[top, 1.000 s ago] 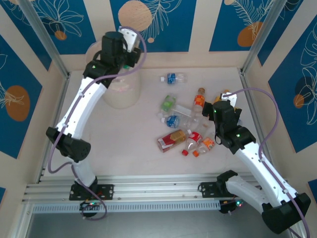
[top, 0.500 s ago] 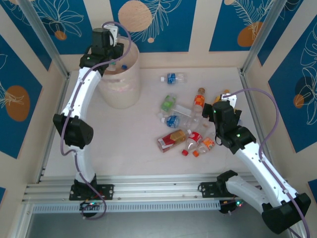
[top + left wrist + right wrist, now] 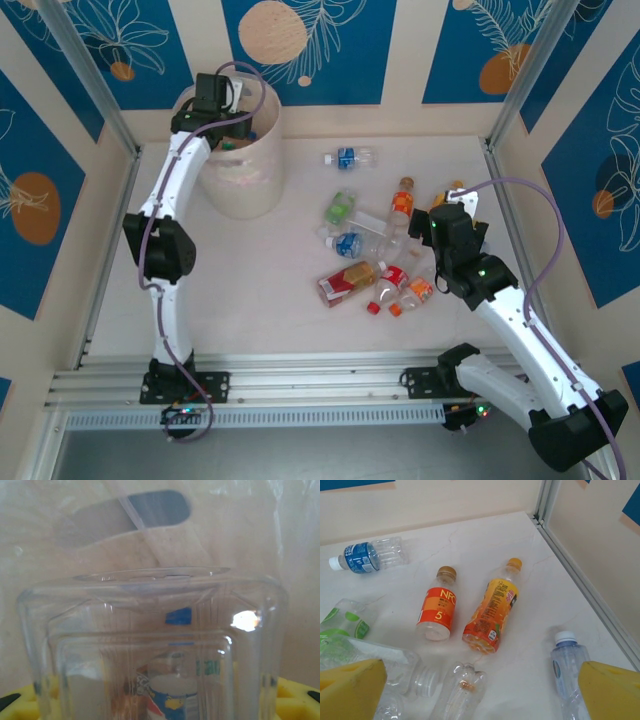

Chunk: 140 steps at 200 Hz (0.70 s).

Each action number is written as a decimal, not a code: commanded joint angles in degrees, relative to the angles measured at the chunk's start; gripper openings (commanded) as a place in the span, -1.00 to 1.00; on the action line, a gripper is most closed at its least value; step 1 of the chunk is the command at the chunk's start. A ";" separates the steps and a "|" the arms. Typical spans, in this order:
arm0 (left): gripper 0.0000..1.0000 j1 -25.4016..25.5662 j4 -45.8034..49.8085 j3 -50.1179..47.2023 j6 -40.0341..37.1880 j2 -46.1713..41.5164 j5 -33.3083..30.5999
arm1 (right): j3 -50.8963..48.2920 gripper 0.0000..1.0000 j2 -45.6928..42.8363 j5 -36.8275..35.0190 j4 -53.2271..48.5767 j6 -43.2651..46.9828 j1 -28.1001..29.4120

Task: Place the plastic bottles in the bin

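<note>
Plastic bottles (image 3: 346, 282), roughly ten, lie near one bin (image 3: 245, 185).

pale table (image 3: 250, 280): bin (image 3: 245, 190) upright far left; plastic bottles (image 3: 349, 283) lying scattered centre-right, one apart farther back

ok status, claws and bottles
Left claw shut on a clear bottle at the bin mouth. Right claw open, empty, above loose bottles on the table. Nothing in the way.
</note>
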<state>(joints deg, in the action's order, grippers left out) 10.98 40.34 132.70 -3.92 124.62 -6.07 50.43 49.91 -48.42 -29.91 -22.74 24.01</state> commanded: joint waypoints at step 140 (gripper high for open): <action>0.02 -2.30 6.45 3.76 -2.31 10.09 5.76 | 1.68 0.98 -0.94 0.72 -1.91 -2.13 0.51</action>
<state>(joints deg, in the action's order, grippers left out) 9.91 45.45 134.91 -5.10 131.96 -2.11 50.52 49.91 -47.75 -31.22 -23.59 24.05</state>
